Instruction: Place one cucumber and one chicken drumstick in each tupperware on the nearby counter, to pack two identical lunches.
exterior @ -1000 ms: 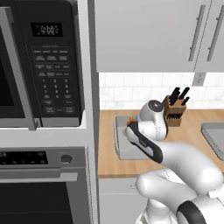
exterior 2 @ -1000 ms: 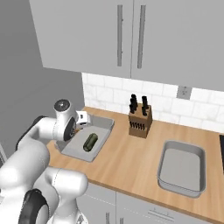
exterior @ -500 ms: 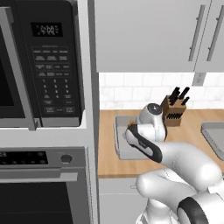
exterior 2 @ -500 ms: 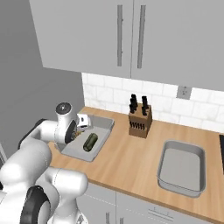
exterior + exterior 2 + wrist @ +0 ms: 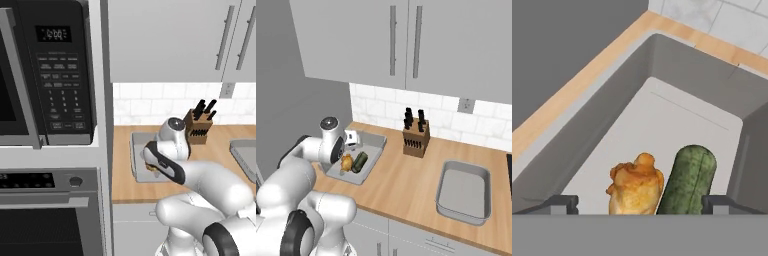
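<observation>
Between the spread tips of the gripper, free of both, lie the chicken drumstick and the cucumber, side by side, long axes running away from the hand, in the tupperware at the counter's left end.

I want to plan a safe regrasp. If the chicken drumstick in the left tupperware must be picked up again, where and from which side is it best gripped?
Probably at the bulbous end of the chicken drumstick, coming from above. It lies flat on the tupperware floor with the cucumber close alongside, and sloping walls block any side approach. The gripper fingers should straddle it, one slipping between drumstick and cucumber.
</observation>
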